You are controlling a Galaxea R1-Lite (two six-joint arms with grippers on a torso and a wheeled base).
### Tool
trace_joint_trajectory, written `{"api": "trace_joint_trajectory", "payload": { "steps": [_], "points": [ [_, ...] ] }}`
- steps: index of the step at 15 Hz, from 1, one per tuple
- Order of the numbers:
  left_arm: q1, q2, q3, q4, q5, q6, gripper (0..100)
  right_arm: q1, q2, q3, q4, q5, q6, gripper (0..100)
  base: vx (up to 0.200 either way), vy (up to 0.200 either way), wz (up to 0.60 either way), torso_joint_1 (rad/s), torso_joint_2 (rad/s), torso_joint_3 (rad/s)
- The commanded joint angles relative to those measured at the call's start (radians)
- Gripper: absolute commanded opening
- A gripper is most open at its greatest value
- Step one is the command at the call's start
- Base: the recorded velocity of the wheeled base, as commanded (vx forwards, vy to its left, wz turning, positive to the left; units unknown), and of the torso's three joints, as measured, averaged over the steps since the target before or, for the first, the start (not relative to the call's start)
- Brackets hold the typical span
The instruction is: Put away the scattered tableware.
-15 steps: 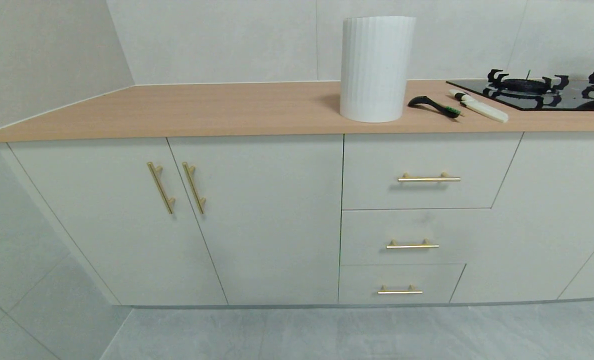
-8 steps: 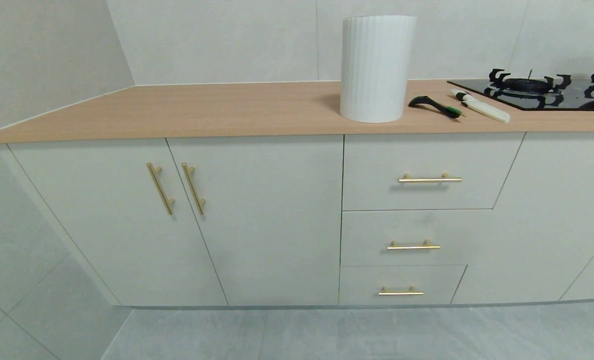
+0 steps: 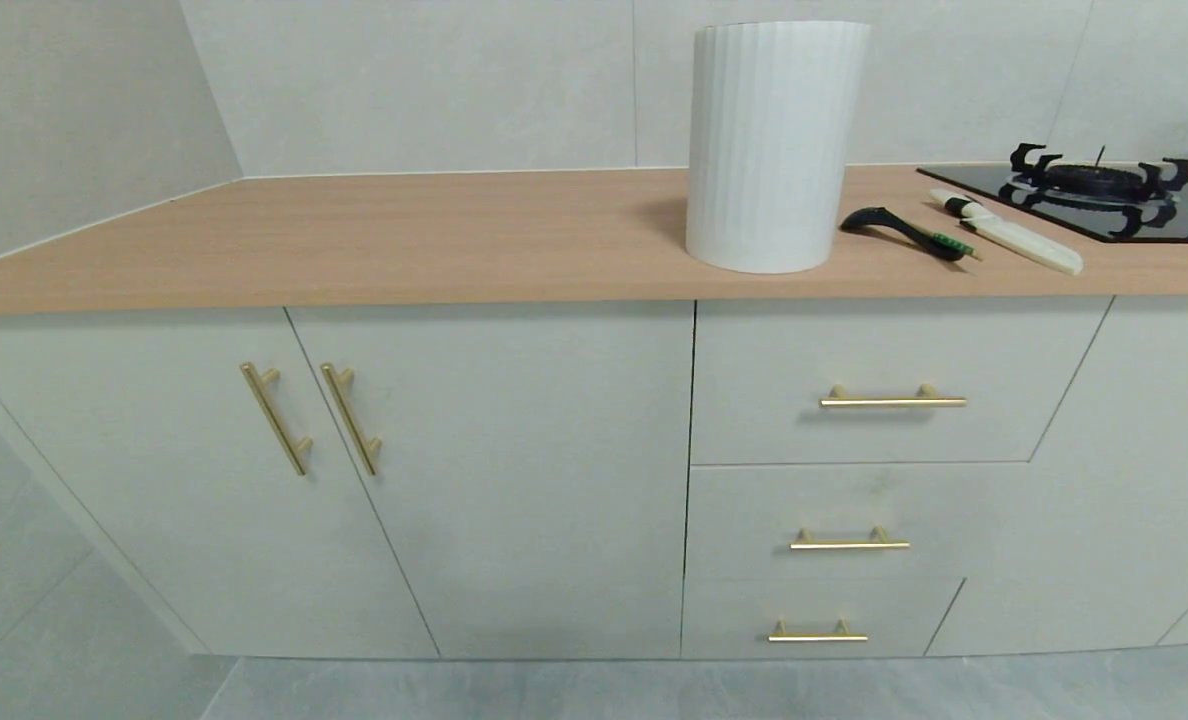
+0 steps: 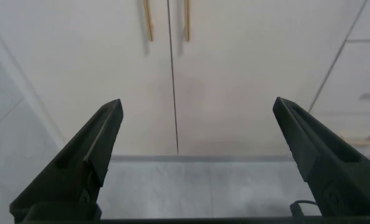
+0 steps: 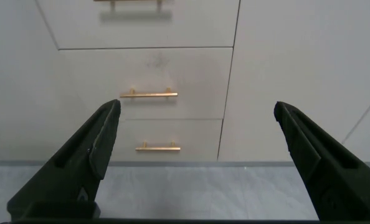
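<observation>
Left wrist view's end effector gapes wide, empty.

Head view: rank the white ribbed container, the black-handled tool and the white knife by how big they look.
1. white ribbed container: by far the largest.
2. white knife and black-handled tool: nearly alike. The knife seems marginally longer, but they lie side by side at a similar distance and are too close to rank.

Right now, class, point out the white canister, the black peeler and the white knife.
Canister [image 3: 769, 150], head view, ribbed side wall.
Peeler [image 3: 904, 232], head view, middle of black handle.
Knife [image 3: 1029, 247], head view, long white end.
</observation>
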Motion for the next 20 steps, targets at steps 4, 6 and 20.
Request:
{"api": "trace_joint_trajectory", "payload": {
  "steps": [4,6,20],
  "points": [
    [0.0,0.001,0.0,0.0,0.0,-0.001,100,-0.001,0.001,0.002,0.0,0.0,-0.002,100,0.0,0.0,0.0,0.0,0.0,0.0],
    [0.0,0.001,0.0,0.0,0.0,-0.001,100,-0.001,0.001,0.002,0.0,0.0,-0.003,100,0.0,0.0,0.0,0.0,0.0,0.0],
    [0.0,0.001,0.0,0.0,0.0,-0.001,100,0.008,0.159,-0.136,0.003,0.072,-0.005,100,0.0,0.0,0.0,0.0,0.0,0.0]
  ]
}}
